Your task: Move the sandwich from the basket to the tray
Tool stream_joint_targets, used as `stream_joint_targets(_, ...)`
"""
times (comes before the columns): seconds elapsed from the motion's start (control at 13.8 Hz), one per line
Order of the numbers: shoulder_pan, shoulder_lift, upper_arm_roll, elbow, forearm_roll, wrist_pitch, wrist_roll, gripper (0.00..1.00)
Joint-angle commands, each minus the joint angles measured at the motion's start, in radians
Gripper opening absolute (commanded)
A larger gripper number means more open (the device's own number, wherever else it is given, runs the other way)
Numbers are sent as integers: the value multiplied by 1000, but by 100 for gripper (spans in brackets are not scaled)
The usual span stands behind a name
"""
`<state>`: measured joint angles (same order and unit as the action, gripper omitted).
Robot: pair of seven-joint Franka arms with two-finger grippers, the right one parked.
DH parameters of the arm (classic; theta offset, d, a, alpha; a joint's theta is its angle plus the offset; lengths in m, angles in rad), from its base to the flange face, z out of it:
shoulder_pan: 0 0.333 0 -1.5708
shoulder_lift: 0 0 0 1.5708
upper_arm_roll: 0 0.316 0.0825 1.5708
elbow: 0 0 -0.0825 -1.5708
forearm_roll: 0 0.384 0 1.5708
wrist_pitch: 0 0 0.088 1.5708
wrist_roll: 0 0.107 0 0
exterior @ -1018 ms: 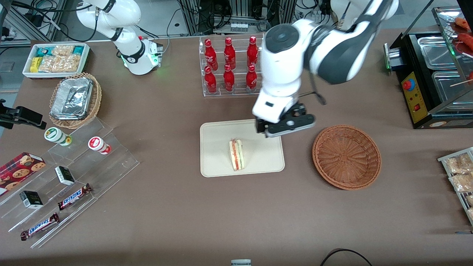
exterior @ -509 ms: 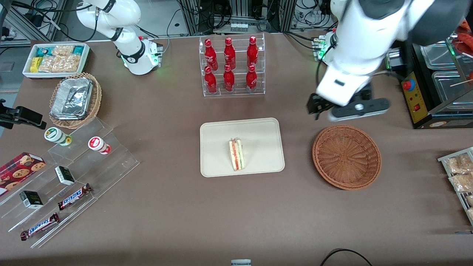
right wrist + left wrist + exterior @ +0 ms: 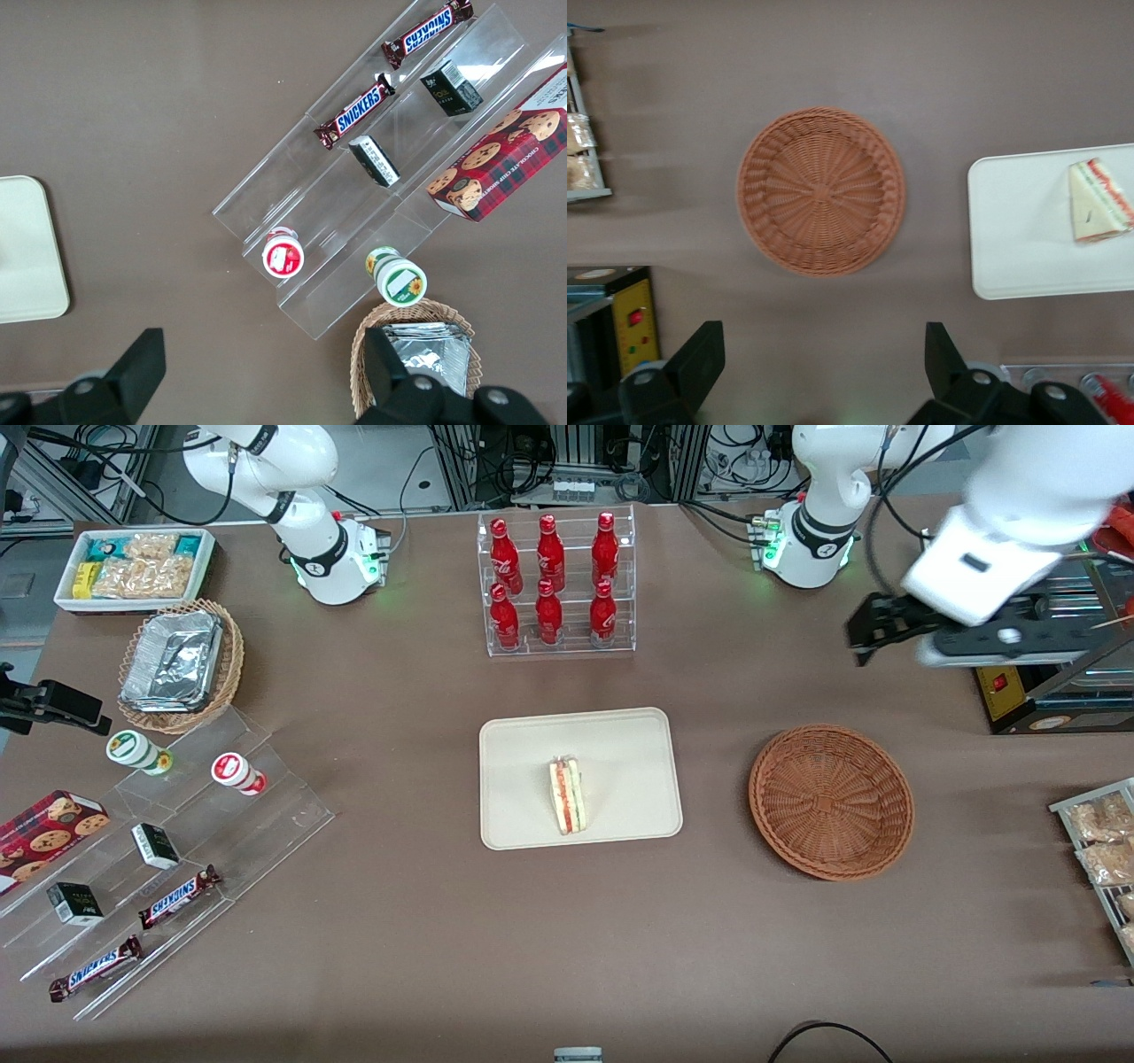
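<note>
With the small triangular sandwich (image 3: 567, 808) lying on the flat cream-beige tray (image 3: 523, 753) and the round reddish-brown wicker basket (image 3: 831, 802) seemingly bare, the gripper (image 3: 873, 636), spread wide and empty above the table near the working arm's end, is best kept high and clear.

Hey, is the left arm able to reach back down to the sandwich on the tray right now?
Probably yes: the sandwich lies uncovered on the tray, and the open, empty gripper hovers high toward the working arm's end.

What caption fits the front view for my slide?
Sandwich rests on the tray; basket sits empty; open end effector hovers nearer the working arm's end.
</note>
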<state>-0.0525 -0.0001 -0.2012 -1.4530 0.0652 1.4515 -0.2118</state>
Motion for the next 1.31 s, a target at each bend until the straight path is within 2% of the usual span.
stream_joint_targets(0.0, -23, -73, 92, -70, -60, -23, 98, 100)
stream_joint_targets(0.22, -15, -101, 112, -95, -70, -43, 121, 100)
stream_joint_targets(0.51, -20, -31, 131, -76, -61, 0, 126, 100)
stream_joint_targets(0.65, -17, -20, 141, -82, -44, 119, 135, 100)
stream_joint_targets(1.24, -16, -15, 249, -104, -36, 164, 150, 100)
